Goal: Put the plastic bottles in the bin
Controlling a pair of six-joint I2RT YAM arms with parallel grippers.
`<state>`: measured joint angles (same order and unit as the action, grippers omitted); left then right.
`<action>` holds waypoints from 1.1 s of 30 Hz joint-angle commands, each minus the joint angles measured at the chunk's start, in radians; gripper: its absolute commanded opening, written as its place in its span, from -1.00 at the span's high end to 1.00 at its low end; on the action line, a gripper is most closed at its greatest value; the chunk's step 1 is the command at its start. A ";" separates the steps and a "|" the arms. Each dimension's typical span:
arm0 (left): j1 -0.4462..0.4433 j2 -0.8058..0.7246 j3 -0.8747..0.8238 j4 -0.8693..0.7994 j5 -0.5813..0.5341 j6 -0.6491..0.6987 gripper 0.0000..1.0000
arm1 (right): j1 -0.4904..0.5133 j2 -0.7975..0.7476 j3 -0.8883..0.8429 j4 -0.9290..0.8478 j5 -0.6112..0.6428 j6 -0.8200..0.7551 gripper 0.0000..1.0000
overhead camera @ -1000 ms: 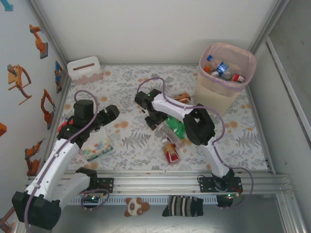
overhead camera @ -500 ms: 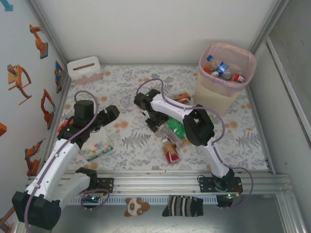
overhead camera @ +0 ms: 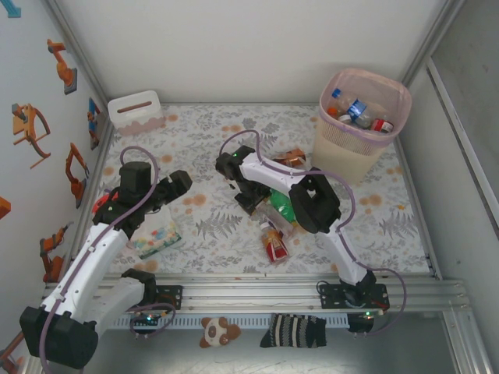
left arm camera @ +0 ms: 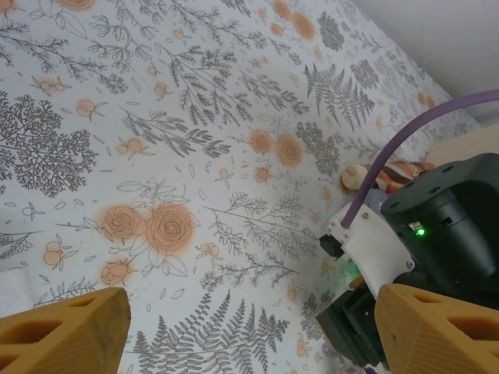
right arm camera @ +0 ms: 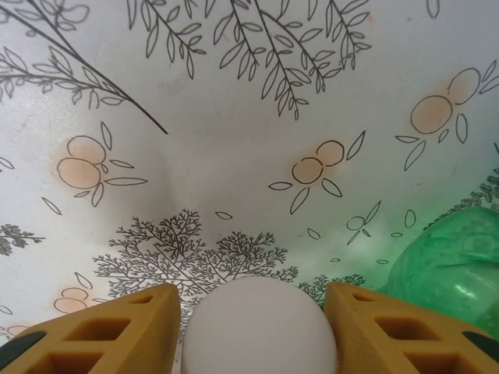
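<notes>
Right pincer [overhead camera: 251, 199] is low over mid-tabletop [overhead camera: 210, 132], at the near-left end of a small cluster of bottles. In the wrist view its fingers [right arm camera: 101, 335] stand narrow either side of a white rounded cap [right arm camera: 261, 331], apparently a bottle end, with the pads close against it. Cannot tell whether a firm grip is made. A green bottle [right arm camera: 456, 269] lies just beside it to the right. A red-labelled bottle [overhead camera: 273, 245] lies nearer the arm bases, and an orange-brown one [overhead camera: 292, 157] lies toward the bin [overhead camera: 343, 152], which stands at the far right corner with several bottles [overhead camera: 357, 111] already inside. Left pincer [left arm camera: 249, 335] hovers wide over bare floral cloth, holding nothing. Handling judgement: these look like light, thin-walled bottles — the body would dent and the smooth plastic could slip or roll out under a squeeze. The cap and neck are the stiffest part, so a hold there, or across the shoulder just below, seems safest. An end grip may let the body swing during carry — lift slowly.
</notes>
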<state>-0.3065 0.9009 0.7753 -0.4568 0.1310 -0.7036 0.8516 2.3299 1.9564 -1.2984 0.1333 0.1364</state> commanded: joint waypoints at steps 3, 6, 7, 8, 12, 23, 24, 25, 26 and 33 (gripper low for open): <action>0.007 -0.013 -0.013 0.004 0.004 -0.014 -0.64 | 0.007 -0.022 0.033 -0.044 0.041 0.000 0.11; 0.006 -0.014 -0.014 0.006 0.004 -0.014 -0.64 | 0.008 -0.046 0.046 -0.052 0.051 0.004 0.19; 0.006 -0.013 -0.014 0.006 0.004 -0.014 -0.64 | 0.010 -0.057 0.050 -0.051 0.056 0.007 0.20; 0.006 -0.015 -0.014 0.006 0.004 -0.014 -0.64 | 0.010 -0.070 0.057 -0.051 0.058 0.011 0.21; 0.008 -0.014 -0.010 0.006 0.004 -0.015 -0.64 | 0.012 -0.131 0.090 -0.060 0.064 0.024 0.25; 0.007 -0.021 -0.001 0.007 0.009 -0.014 -0.64 | -0.008 -0.342 0.236 -0.027 0.075 0.051 0.29; 0.007 -0.021 -0.002 0.007 0.010 -0.014 -0.64 | -0.015 -0.360 0.246 -0.020 0.077 0.053 0.30; 0.008 -0.022 -0.002 0.006 0.010 -0.014 -0.64 | -0.023 -0.379 0.259 -0.010 0.078 0.055 0.30; 0.009 -0.023 -0.002 0.009 0.010 -0.014 -0.64 | -0.034 -0.400 0.271 -0.003 0.080 0.057 0.30; 0.008 -0.024 0.001 0.017 0.020 -0.013 -0.64 | -0.148 -0.525 0.347 0.056 0.083 0.059 0.31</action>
<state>-0.3058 0.8921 0.7753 -0.4561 0.1318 -0.7067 0.7506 1.8645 2.2642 -1.2755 0.1898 0.1833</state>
